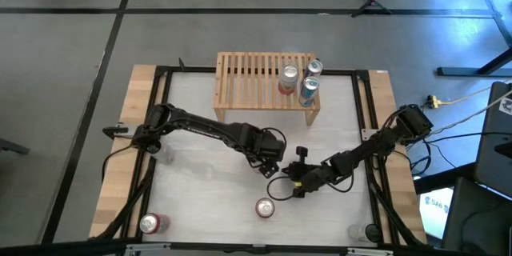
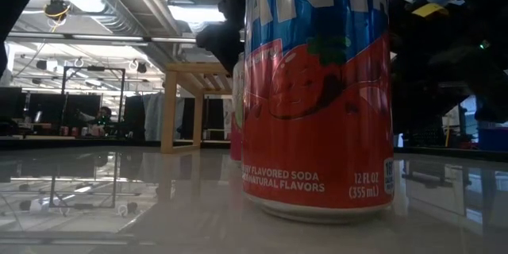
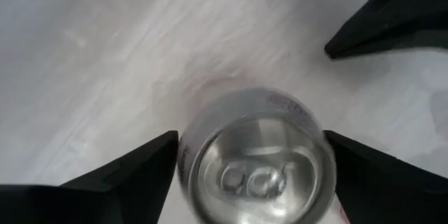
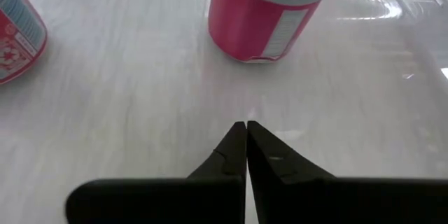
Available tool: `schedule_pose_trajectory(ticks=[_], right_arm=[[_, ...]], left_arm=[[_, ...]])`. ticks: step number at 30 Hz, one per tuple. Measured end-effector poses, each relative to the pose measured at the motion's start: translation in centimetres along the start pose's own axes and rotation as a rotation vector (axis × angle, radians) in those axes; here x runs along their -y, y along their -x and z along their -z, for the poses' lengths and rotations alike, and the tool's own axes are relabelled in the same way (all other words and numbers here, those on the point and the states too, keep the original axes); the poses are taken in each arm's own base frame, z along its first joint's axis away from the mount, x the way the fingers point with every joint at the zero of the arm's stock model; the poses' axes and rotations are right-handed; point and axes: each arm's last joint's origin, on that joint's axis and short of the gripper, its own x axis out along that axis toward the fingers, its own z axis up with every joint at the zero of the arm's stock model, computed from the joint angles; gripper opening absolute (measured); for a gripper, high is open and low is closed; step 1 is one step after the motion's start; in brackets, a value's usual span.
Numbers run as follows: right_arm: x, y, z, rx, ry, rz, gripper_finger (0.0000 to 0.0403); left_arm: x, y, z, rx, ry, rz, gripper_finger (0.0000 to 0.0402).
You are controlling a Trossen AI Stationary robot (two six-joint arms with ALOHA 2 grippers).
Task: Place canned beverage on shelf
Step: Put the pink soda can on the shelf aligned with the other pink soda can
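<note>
On the white table [image 1: 200, 168] the left hand [image 3: 245, 164] straddles a can [image 3: 255, 161], spread, ungripped; rigid, slick, grasp mid-body; right hand [image 4: 246, 129] clenched

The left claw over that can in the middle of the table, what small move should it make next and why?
Probably ease straight down. The left claw stands open with a finger on either side of the can, looking down on its top and not yet gripping it. Lowering would bring the fingers beside the can's wall before closing. The right claw waits shut nearby.
</note>
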Motion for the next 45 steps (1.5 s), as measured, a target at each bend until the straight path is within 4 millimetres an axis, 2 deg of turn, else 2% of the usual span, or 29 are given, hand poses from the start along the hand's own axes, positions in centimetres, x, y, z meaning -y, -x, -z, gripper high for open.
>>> schedule_pose_trajectory(ticks=[2, 5, 9, 12, 18, 21, 23, 28, 31, 37, 40, 45], right_arm=[[0.0, 0.0, 0.0, 0.0, 0.007, 0.0, 0.0004], [0.0, 0.0, 0.0, 0.0, 0.005, -0.001, 0.0004], [0.0, 0.6, -0.6, 0.015, -0.013, -0.039, 0.0004], [0.2, 1.7, -1.6, 0.047, -0.056, -0.088, 0.0004], [1.1, 4.8, -4.1, 0.158, -0.205, -0.162, 0.0004], [1.5, 5.3, -4.9, 0.191, -0.296, -0.149, 0.0005], [1.6, 5.3, -5.7, 0.225, -0.348, -0.152, 0.0005], [1.6, 4.5, -8.1, 0.319, -0.459, -0.138, 0.0013], [1.9, 3.8, -9.1, 0.32, -0.481, -0.111, 0.0047], [2.5, 3.0, -10.0, 0.307, -0.456, -0.076, 0.0175], [2.7, 2.8, -9.6, 0.265, -0.421, -0.052, 0.0248], [2.7, 2.8, -9.7, 0.27, -0.422, -0.048, 0.0338]], left_arm=[[-0.1, 0.3, -0.1, 0.001, -0.008, 0.0, 0.0334], [-0.2, 1.9, -0.1, 0.033, -0.036, 0.01, 0.0334], [-0.6, 4.2, 0.2, 0.057, -0.087, 0.026, 0.0334], [-1.0, 6.4, 0.7, 0.079, -0.142, 0.054, 0.0334], [-2.4, 10.4, 3.0, 0.051, -0.287, 0.013, 0.0334], [-2.9, 12.4, 4.4, 0.094, -0.367, 0.038, 0.0334], [-3.4, 13.0, 5.6, 0.116, -0.408, 0.067, 0.0334], [-6.0, 12.1, 9.1, 0.158, -0.462, 0.132, 0.0334], [-7.5, 10.4, 10.5, 0.216, -0.459, 0.192, 0.0334], [-8.5, 6.0, 11.6, 0.36, -0.498, 0.323, 0.0334], [-8.9, 3.6, 11.9, 0.371, -0.556, 0.306, 0.0334], [-9.3, 2.0, 11.8, 0.383, -0.581, 0.281, 0.0334]])
